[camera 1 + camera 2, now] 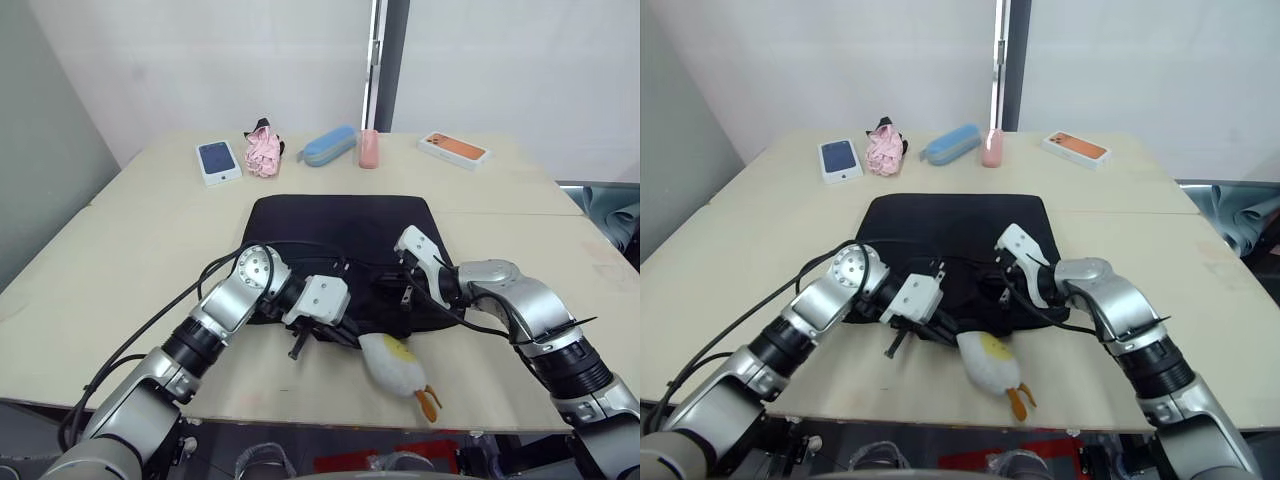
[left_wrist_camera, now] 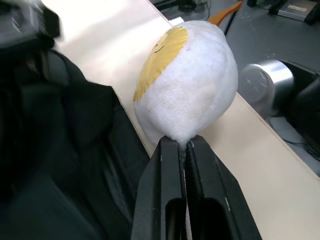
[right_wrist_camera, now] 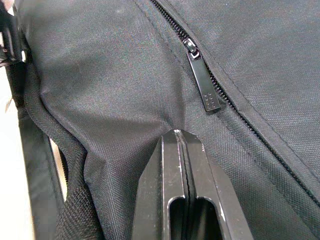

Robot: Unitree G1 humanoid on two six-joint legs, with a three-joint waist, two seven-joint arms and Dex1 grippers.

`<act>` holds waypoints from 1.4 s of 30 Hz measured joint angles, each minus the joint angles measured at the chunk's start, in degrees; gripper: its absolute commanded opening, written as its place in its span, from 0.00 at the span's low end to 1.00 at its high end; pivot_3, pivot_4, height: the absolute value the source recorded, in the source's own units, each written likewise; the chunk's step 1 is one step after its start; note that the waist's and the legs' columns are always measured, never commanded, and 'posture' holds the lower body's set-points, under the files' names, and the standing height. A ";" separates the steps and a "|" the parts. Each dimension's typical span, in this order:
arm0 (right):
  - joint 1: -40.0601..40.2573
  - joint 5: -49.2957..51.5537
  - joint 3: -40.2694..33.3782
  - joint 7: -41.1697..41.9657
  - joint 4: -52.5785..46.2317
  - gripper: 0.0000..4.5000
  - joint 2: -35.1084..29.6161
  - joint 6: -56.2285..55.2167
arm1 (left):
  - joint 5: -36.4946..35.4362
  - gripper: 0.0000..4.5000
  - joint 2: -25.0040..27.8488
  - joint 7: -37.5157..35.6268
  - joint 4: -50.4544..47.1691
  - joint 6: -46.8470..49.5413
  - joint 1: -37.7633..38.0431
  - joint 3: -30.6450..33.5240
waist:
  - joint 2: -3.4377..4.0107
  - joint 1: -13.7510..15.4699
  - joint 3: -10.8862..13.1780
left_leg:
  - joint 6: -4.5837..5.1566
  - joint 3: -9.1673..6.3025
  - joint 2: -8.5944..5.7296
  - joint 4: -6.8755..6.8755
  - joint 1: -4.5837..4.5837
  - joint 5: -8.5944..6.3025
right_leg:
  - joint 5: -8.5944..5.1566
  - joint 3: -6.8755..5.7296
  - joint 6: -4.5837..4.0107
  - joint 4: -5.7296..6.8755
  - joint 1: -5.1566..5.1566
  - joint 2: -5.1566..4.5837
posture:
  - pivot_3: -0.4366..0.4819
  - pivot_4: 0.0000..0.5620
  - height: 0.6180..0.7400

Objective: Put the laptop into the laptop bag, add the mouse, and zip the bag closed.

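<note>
The black laptop bag (image 1: 340,225) lies flat in the middle of the table. A white plush egg (image 1: 393,365) with a yellow face lies by the bag's near edge, close to the table's front edge. My left gripper (image 1: 345,335) is shut on a pinch of the plush egg (image 2: 190,80); in the left wrist view white fabric shows between the fingertips (image 2: 172,150). My right gripper (image 1: 405,292) rests on the bag's near part, shut on a fold of the bag's fabric (image 3: 115,75), just short of a zip pull (image 3: 205,85). The laptop and the mouse are out of view.
Along the table's far edge stand a white phone box (image 1: 218,161), a pink bundle (image 1: 264,150), a blue case (image 1: 329,145), a pink bottle (image 1: 369,148) and an orange phone box (image 1: 454,149). Bare tabletop (image 1: 130,240) lies left and right of the bag.
</note>
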 measured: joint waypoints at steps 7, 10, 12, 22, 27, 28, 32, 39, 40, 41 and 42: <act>-0.62 -0.08 0.19 0.02 0.74 0.00 0.01 0.00 | -2.56 0.15 -2.17 -1.38 3.18 -0.05 -0.13 0.70 | 0.01 -0.22 0.00 | 0.03 0.00 0.00 0.01 0.01 -0.02 | 0.00 0.00 -0.01 0.03 0.00 0.00 | 0.48 0.27 1.00; -0.70 -0.07 0.20 0.05 0.94 0.00 0.12 0.00 | -3.24 0.37 -2.34 -0.95 3.83 0.61 -0.13 1.88 | 0.01 -0.30 0.00 | 0.04 -0.01 0.00 0.01 0.01 -0.02 | 0.00 0.00 -0.01 0.02 0.00 0.00 | 0.48 0.27 1.00; -0.71 -0.07 0.21 0.03 0.98 0.00 0.27 -0.01 | -3.58 0.52 -2.47 -0.70 3.85 1.27 -0.08 2.49 | 0.01 -0.41 0.00 | 0.04 0.00 0.00 0.00 0.01 -0.02 | 0.00 0.00 -0.01 0.01 0.00 0.00 | 0.48 0.27 1.00; 0.02 4.37 -3.32 0.55 -0.97 0.00 0.08 4.15 | -7.23 1.00 6.08 -0.31 2.53 4.06 2.52 10.21 | 0.12 -0.64 0.18 | 0.00 0.00 0.02 -0.09 -0.08 0.00 | 0.00 -0.03 -0.01 -0.10 -0.08 0.02 | 0.48 0.27 1.00; 0.58 8.56 -8.45 1.40 -3.91 0.00 -3.48 6.96 | -12.23 1.00 10.92 -1.16 0.25 8.47 4.22 15.87 | 0.25 0.30 0.46 | 0.03 0.00 0.01 -0.19 -0.14 0.02 | 0.00 -0.08 -0.01 -0.25 -0.12 0.03 | 0.48 0.27 1.00; 0.67 9.20 -9.71 1.70 -4.77 0.00 -4.50 6.99 | -13.26 1.00 11.48 -1.11 -0.07 9.48 4.54 16.99 | 0.25 0.51 0.46 | 0.03 0.00 0.01 -0.21 -0.14 0.02 | -0.01 -0.09 -0.01 -0.27 -0.12 0.03 | 0.48 0.27 1.00; 4.01 13.41 -16.66 4.25 -11.25 0.00 -10.11 6.82 | -20.65 1.00 12.21 1.91 -4.17 18.42 6.54 22.68 | 0.23 0.84 0.48 | 0.04 0.00 0.02 -0.27 -0.19 0.00 | -0.02 -0.10 -0.01 -0.40 -0.12 0.06 | 0.48 0.27 1.00; 13.40 22.66 -31.55 6.62 -21.89 0.00 -18.82 8.21 | -24.85 1.00 15.59 5.10 -8.47 25.19 11.40 27.49 | 0.26 0.47 0.53 | 0.22 0.06 0.04 -0.30 -0.13 -0.12 | -0.03 -0.02 0.01 -0.43 -0.10 0.08 | 0.48 0.27 1.00; 14.00 23.34 -33.14 6.56 -22.45 0.00 -19.33 8.52 | -24.55 1.00 15.68 5.09 -8.39 25.01 12.02 27.47 | 0.26 0.46 0.53 | 0.33 0.06 0.04 -0.29 -0.13 -0.18 | -0.03 -0.02 0.01 -0.43 -0.10 0.07 | 0.48 0.27 1.00; 15.11 24.16 -34.94 6.50 -23.33 0.00 -19.88 8.85 | -24.24 1.00 15.67 5.09 -8.26 24.51 12.42 27.38 | 0.26 0.50 0.53 | 0.33 0.05 0.04 -0.28 -0.14 -0.19 | -0.03 -0.03 0.01 -0.43 -0.10 0.07 | 0.48 0.27 1.00; 16.56 25.00 -36.60 6.43 -24.13 0.00 -20.77 9.21 | -23.35 1.00 15.68 5.07 -8.15 23.55 12.53 27.22 | 0.26 0.54 0.53 | 0.35 0.05 0.05 -0.27 -0.13 -0.20 | -0.03 -0.03 0.01 -0.42 -0.10 0.07 | 0.48 0.27 1.00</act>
